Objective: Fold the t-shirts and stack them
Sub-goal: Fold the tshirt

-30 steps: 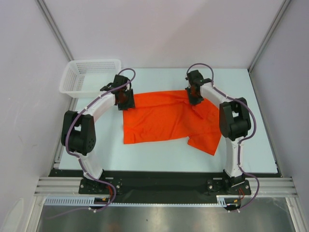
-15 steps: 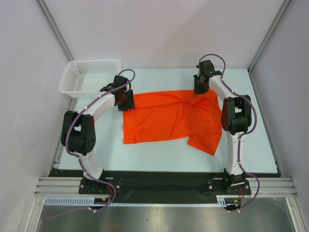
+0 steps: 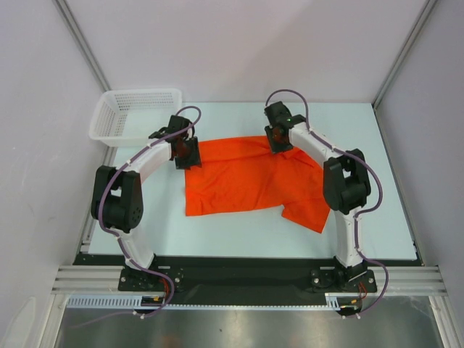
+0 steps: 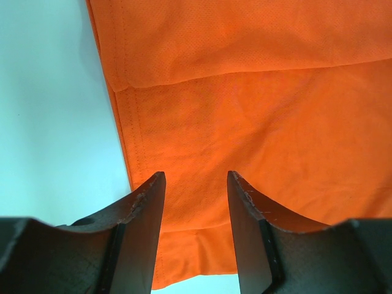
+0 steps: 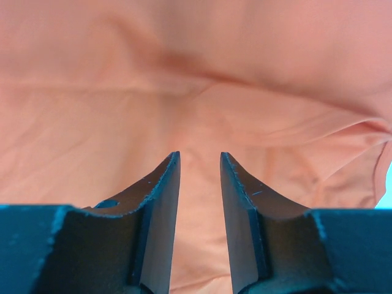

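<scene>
an orange-red t-shirt (image 3: 239, 181) lies on the table (image 3: 377, 145) with its far side folded over, long axis left to right, hem (image 3: 186, 196) leftward. the left gripper (image 3: 185, 150) is held half-open above its far-left corner. the right gripper (image 3: 276, 139), narrowly parted and empty, is held above the far edge.

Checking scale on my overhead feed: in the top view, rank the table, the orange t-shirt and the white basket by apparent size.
1. table, largest by far.
2. t-shirt, lying over its middle.
3. basket, smallest; it sits at the far left corner, so distance may shrink it slightly, but the ranking holds.
</scene>
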You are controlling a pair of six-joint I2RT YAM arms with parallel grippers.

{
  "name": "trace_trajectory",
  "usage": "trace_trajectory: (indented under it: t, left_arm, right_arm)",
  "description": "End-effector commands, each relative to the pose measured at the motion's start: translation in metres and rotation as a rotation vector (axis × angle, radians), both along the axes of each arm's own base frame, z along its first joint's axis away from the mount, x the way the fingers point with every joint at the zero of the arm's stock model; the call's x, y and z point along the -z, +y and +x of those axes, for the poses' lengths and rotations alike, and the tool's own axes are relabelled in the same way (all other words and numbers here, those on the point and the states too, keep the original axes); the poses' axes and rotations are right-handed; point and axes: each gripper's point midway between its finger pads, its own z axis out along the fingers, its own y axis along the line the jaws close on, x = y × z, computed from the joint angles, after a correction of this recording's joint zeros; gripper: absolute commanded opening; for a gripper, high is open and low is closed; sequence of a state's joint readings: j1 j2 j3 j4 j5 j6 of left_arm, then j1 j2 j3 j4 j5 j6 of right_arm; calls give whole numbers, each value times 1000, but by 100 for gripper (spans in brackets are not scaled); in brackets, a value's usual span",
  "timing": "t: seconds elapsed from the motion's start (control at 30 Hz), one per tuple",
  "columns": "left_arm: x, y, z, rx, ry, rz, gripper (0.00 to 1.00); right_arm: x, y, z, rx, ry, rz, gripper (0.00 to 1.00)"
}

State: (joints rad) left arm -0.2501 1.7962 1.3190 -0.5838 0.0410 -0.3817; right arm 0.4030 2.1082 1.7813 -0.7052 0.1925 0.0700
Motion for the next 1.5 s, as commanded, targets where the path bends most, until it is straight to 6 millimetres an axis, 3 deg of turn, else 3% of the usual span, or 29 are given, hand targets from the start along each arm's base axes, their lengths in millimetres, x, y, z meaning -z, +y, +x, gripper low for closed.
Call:
trace_trajectory:
  t: [0.0, 0.2, 0.37, 0.7, 0.9, 1.13, 1.23, 1.3, 1.37, 1.47]
  left_arm:
    - [-19, -3, 6, 25, -64, -30, 51]
    - [-21, -3, 5, 31, -64, -31, 50]
    - [-21, 0, 2, 25, -64, -26, 50]
    - [-20, 4, 1, 18, -61, -33, 51]
    - [-21, 5, 1, 17, -62, -29, 51]
    - [-20, 5, 1, 16, -61, -33, 51]
    - [-19, 5, 1, 16, -63, -33, 51]
    - [-20, 5, 1, 15, -64, -32, 51]
    - [-19, 6, 1, 14, -60, -31, 51]
    - [-17, 6, 1, 11, -57, -37, 51]
  right_arm:
    - [-6, -18, -4, 14, -20, -116, 37]
    - [11, -19, 11, -18, -37, -215, 33]
    - [26, -23, 9, -17, -5, -251, 32]
    - [34, -15, 17, -26, -11, -224, 32]
    - [43, -22, 18, -9, 7, -231, 28]
    - [38, -21, 18, -3, 2, -230, 1]
    - [34, -18, 11, -6, 17, -220, 0]
    - [20, -15, 6, -14, 13, -199, 0]
    - [6, -4, -2, 1, 33, -128, 0]
    - [4, 8, -21, 19, 131, -39, 0]
